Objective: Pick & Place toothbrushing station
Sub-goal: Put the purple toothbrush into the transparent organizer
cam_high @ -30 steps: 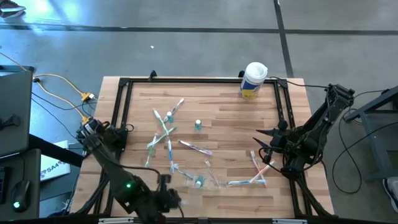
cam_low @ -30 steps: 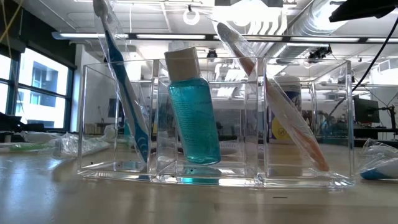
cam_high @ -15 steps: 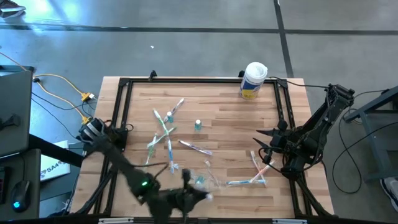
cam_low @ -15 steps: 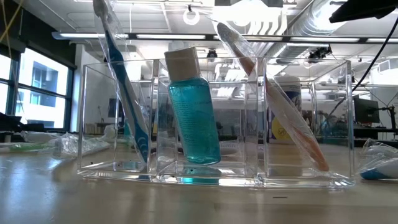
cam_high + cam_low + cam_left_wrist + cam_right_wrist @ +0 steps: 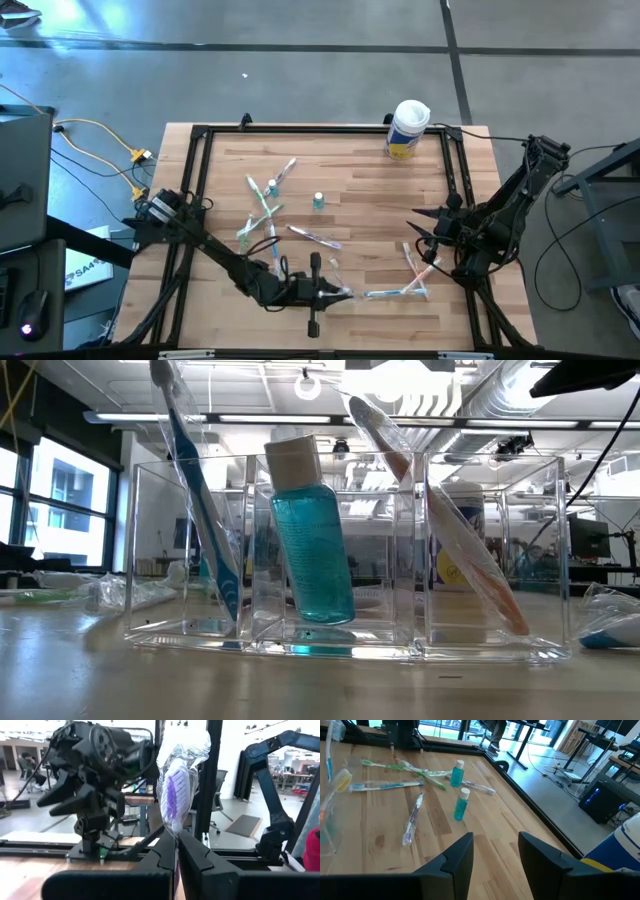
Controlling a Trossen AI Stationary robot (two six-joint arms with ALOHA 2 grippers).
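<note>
Left claw (image 5: 176, 851) swung over holder (image 5: 345, 555), apparently clamping purple toothbrush (image 5: 174, 800).

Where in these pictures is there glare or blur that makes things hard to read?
Low view: bright ceiling lights flare above the clear holder, and the room behind it is soft. Left wrist view: the wrapped purple-bristled toothbrush in the left hand is blurred. High view: window reflections streak the floor.
</note>
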